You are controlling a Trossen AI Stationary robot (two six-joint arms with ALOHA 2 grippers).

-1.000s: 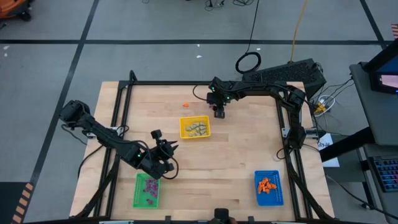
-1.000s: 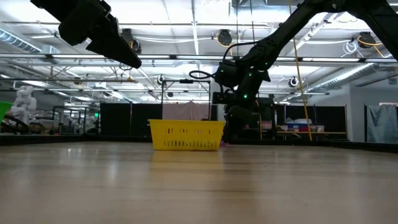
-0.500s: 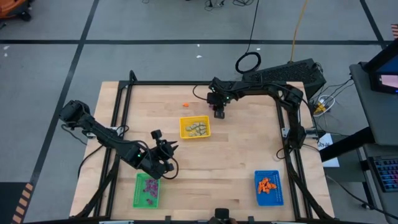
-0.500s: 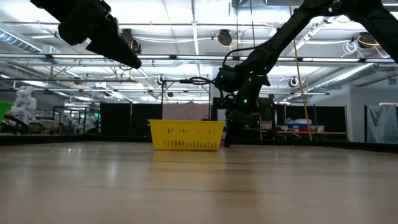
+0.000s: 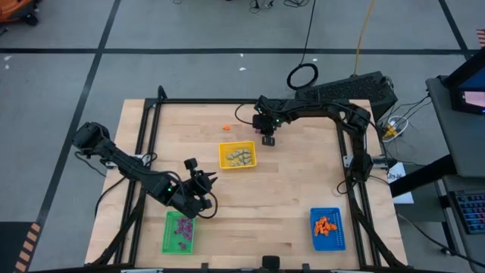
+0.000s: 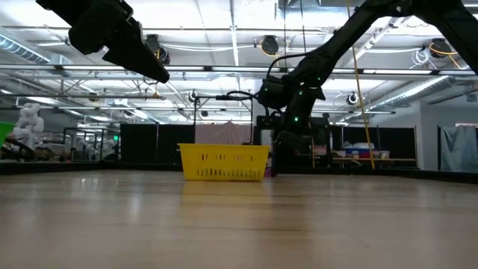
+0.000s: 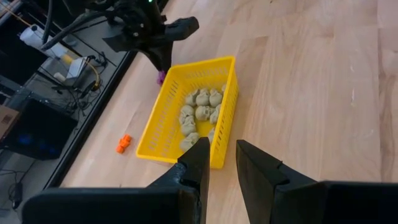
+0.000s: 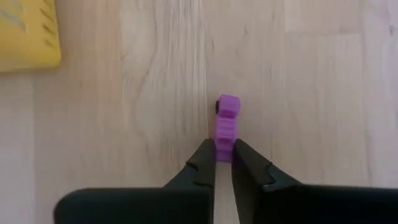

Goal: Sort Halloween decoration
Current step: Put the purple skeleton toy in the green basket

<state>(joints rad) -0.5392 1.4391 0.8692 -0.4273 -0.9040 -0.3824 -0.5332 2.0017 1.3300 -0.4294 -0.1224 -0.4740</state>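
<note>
R gripper [image 8: 224,163], open a sec ago, now clamped on purple trinket [image 8: 226,124] on table just right of yellow tray [image 5: 237,156] → pick secured, green tray [image 5: 179,231] likely next; L gripper [image 7: 221,163] hovers empty near it, fingers slightly apart.

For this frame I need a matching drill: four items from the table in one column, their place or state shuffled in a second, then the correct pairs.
Column one:
1. yellow tray
2. green tray
3. blue tray
4. purple trinket

Column two:
A. holds orange trinkets
B. pinched between the right pincer's fingers, on the wood
C. holds pale beige-grey trinkets
D. holds purple trinkets, just beside the left pincer

Pairs: 1-C, 2-D, 3-A, 4-B
</note>
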